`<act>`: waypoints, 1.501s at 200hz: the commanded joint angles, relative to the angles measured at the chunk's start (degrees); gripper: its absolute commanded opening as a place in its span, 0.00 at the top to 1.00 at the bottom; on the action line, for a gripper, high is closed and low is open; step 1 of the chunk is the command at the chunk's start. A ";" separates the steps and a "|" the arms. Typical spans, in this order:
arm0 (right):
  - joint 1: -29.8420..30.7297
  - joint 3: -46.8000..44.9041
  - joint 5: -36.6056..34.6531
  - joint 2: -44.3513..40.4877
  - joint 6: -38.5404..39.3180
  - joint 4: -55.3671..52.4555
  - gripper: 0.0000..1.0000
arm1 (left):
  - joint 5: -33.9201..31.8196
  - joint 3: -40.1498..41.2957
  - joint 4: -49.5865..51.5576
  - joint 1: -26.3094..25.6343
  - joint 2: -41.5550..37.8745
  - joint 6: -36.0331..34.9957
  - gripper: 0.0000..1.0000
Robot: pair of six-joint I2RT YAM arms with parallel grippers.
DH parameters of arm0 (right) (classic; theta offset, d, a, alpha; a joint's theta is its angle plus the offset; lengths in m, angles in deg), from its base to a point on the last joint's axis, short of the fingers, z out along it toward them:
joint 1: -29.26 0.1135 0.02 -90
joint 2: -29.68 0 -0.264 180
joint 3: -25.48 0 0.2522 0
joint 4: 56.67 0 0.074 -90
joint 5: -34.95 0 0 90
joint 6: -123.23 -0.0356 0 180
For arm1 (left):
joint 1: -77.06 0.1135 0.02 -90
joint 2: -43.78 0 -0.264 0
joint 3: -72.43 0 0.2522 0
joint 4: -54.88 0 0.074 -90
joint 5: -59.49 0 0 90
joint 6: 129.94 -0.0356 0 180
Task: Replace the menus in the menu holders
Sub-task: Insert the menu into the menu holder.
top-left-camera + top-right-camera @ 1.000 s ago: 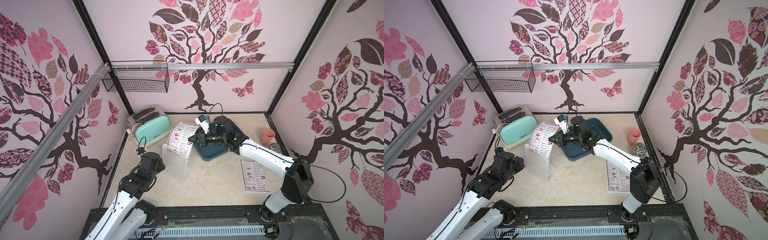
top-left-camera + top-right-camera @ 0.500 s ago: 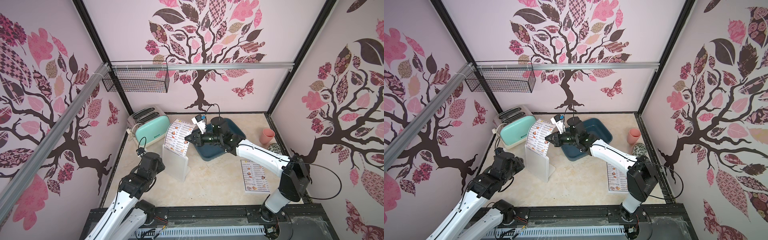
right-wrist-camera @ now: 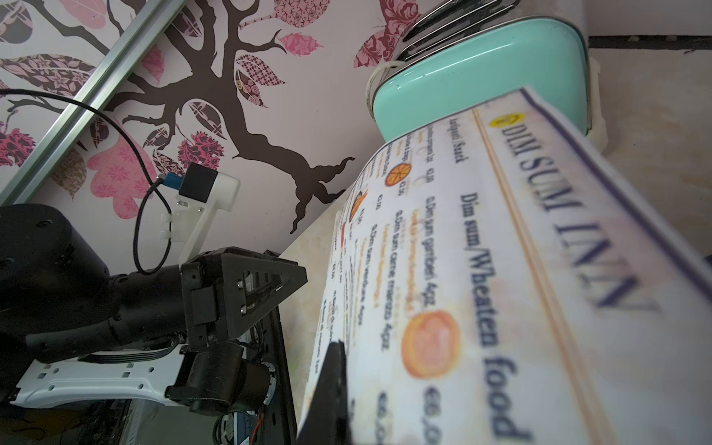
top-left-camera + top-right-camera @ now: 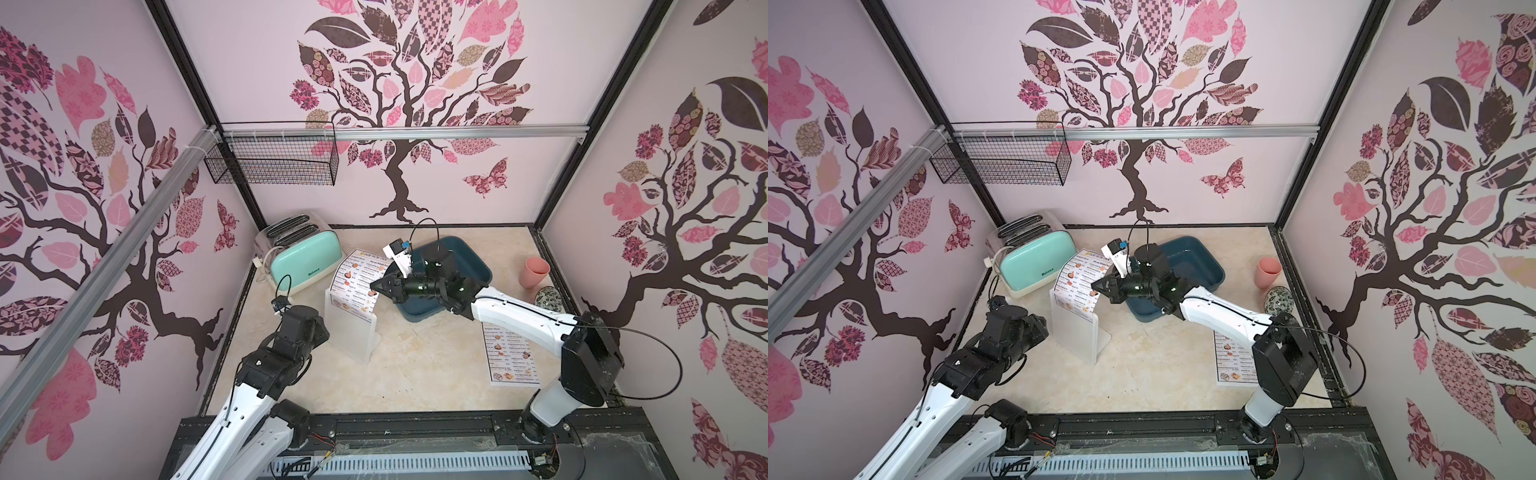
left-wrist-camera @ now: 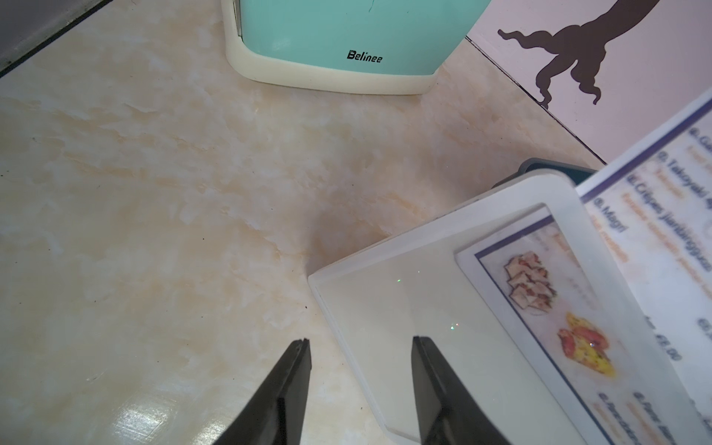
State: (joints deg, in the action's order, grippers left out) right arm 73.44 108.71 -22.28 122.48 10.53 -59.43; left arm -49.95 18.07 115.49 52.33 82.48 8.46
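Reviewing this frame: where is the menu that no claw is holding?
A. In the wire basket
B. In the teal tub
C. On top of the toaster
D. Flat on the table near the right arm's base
D: the spare menu lies flat on the table by the right arm's base, while the right claw pinches the curled menu, whose lower end sits in the menu holder.
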 commanded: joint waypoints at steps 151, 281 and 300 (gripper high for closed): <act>1.74 -1.01 -0.08 -1.35 -2.63 1.22 0.52 | -1.39 -1.46 0.36 0.21 -0.41 0.20 0.51; 0.23 -0.09 3.46 0.28 -15.80 5.82 0.86 | -1.52 -1.68 0.37 0.21 -0.64 -0.41 0.51; 1.05 -1.41 3.08 0.04 -13.91 6.65 0.87 | -1.55 -1.67 0.41 0.21 -0.63 -0.40 0.51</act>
State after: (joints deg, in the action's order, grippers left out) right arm 73.47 108.86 -19.46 123.18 -4.81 -55.45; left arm -50.83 17.85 115.52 52.33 82.28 8.36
